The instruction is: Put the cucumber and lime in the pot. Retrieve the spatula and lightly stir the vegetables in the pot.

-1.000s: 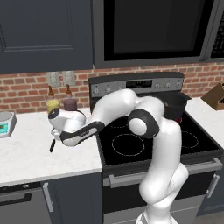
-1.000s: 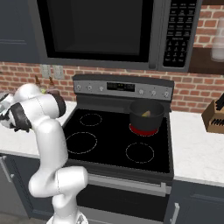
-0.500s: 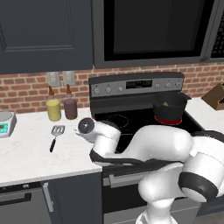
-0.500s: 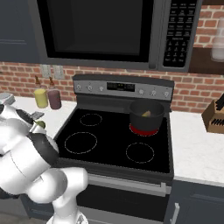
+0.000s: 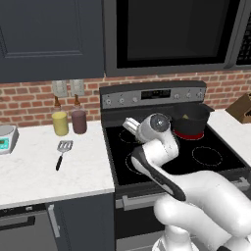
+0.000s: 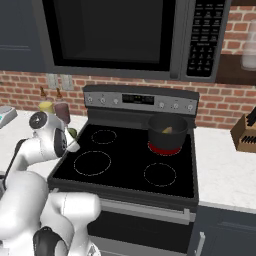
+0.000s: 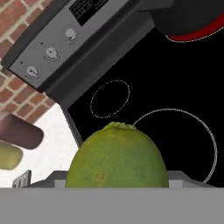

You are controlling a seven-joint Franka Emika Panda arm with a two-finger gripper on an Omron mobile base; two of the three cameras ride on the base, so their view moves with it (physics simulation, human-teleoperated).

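The lime (image 7: 117, 157), round and green-yellow, sits between the fingers of my gripper (image 7: 116, 179), which is shut on it above the stove's left burners. The gripper (image 5: 129, 124) hangs over the back-left burner, and from the right side the lime (image 6: 72, 132) shows at its tip (image 6: 71, 140). At the back right of the stove stands the dark pot (image 5: 189, 120) (image 6: 167, 133) (image 7: 192, 17) on a burner glowing red. The yellowish cucumber (image 5: 185, 116) (image 6: 167, 130) lies inside it. The spatula (image 5: 62, 151) lies on the white counter left of the stove.
A yellow bottle (image 5: 60, 122) and a dark bottle (image 5: 78, 121) stand against the brick wall. A scale (image 5: 5, 138) sits at the counter's far left. A knife block (image 6: 245, 135) is right of the stove. The microwave (image 6: 125, 35) hangs above.
The arm has swung right from above the counter near the spatula to over the stove's left burners, with the lime in the gripper. Pot and spatula have not moved.
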